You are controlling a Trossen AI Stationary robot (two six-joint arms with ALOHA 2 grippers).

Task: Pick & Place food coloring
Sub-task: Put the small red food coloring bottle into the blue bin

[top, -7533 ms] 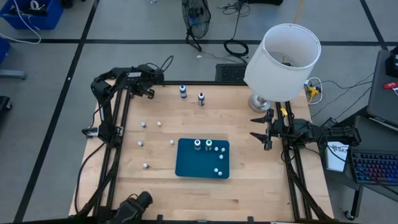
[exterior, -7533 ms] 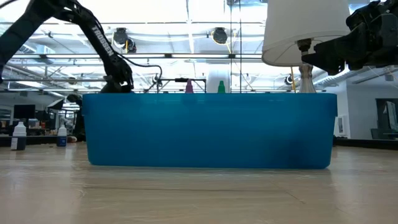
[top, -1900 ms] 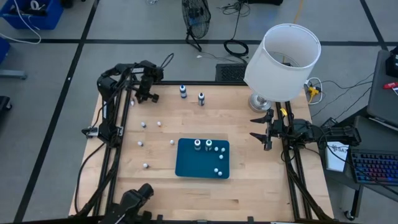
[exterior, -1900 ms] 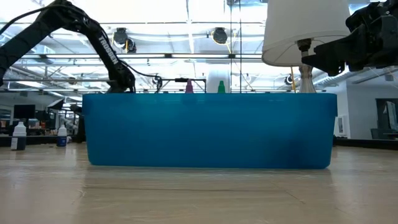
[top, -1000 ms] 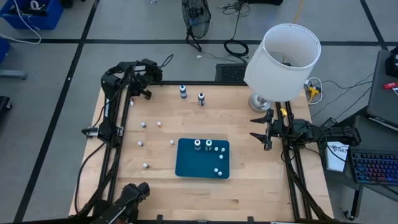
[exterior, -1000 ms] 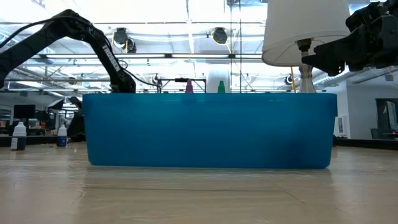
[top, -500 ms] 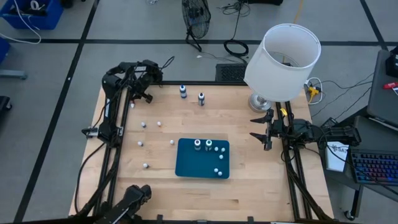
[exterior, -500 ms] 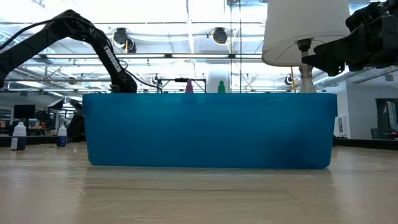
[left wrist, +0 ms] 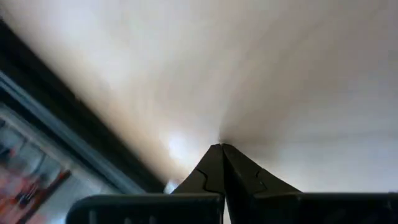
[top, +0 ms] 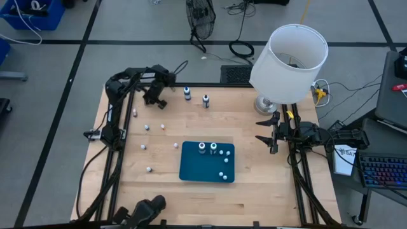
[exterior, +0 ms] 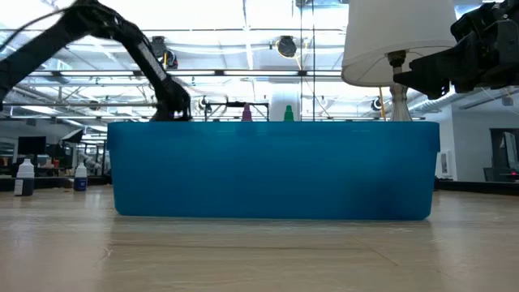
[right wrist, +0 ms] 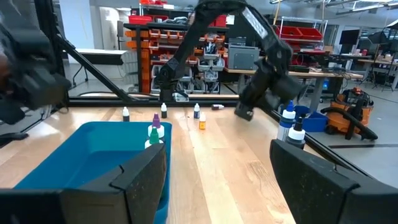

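Overhead and side views of the wooden counter (top: 254, 191). The blue tray (top: 207, 161) lies near the centre and carries several small white-capped bottles, two upright at its far edge (top: 207, 147). More tiny food coloring bottles (top: 154, 126) stand scattered on the bare wood to the tray's left, well apart from one another. Two larger bottles (top: 196, 97) stand near the far edge. A lamp with a white shade (top: 289, 62) rises at the far right corner, partly covering that area from above. The left hand (top: 160, 103), fingers pressed together and holding nothing, hangs over the far left part of the counter, just beside the larger bottles. The right hand (top: 265, 128), fingers spread wide, waits at the right edge below the lamp. In the low view the tray's edge (exterior: 272, 169) blocks nearly everything behind it.
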